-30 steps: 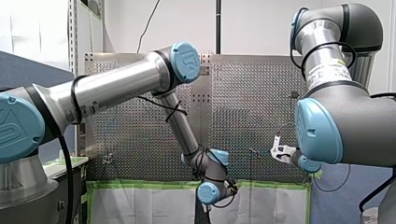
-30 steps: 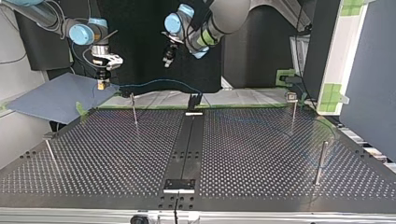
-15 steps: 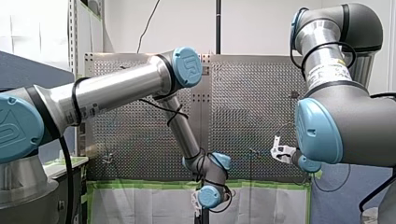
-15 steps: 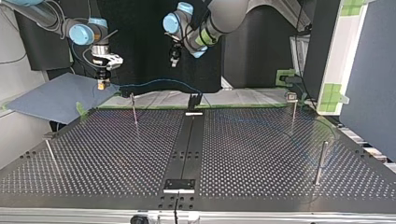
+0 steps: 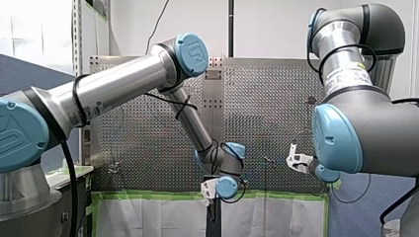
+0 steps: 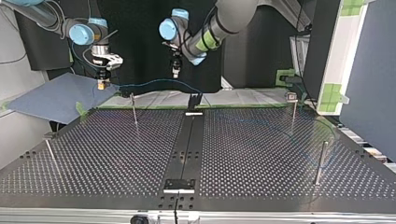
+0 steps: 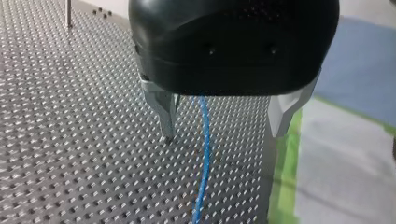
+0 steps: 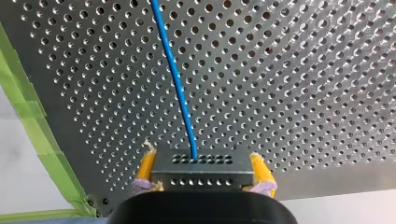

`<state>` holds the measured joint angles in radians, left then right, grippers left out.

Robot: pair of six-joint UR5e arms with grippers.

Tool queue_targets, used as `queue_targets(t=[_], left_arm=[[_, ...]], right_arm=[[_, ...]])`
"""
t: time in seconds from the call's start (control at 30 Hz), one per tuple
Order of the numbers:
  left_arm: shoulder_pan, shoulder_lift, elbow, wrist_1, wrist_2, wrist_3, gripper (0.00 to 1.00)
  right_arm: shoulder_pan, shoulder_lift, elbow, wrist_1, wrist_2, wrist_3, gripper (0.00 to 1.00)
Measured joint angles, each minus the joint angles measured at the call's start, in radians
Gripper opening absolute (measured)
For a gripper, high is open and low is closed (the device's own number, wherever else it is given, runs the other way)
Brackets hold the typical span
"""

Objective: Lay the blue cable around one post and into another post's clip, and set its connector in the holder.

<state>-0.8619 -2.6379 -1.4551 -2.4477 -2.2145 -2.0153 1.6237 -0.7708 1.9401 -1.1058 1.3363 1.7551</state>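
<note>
The blue cable (image 6: 159, 82) arcs above the table's far edge, from my right gripper (image 6: 101, 84) to the black holder (image 6: 194, 100). In the right wrist view, my right gripper (image 8: 201, 179) is shut with its yellow pads (image 8: 146, 165) on the black perforated connector (image 8: 201, 167), and the cable (image 8: 175, 74) leads away from it over the perforated plate. My left gripper (image 6: 175, 71) hangs just above the cable's arc. In its wrist view, my left gripper (image 7: 223, 135) is open with its metal fingers (image 7: 163, 112) either side of the cable (image 7: 203, 154), not touching it.
Thin posts stand on the perforated table (image 6: 116, 158): one near the cable (image 6: 134, 110), one at the far right (image 6: 293, 114), a thicker one at the right (image 6: 321, 161) and one at the left (image 6: 50, 151). A blue sheet (image 6: 56, 98) lies beyond the table's far left corner.
My left gripper has risen near the blue cable's arc in the top view, its wrist turning as it went. My right arm has stayed still with the connector.
</note>
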Motion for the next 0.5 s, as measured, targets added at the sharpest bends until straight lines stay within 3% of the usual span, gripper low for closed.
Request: queue_targets(t=[0.5], left_arm=[[0.046, -0.002, 0.0, 0.016, -0.123, 0.122, 1.0]], right_arm=[[0.0, 0.0, 0.001, 0.001, 0.0, -0.005, 0.0]])
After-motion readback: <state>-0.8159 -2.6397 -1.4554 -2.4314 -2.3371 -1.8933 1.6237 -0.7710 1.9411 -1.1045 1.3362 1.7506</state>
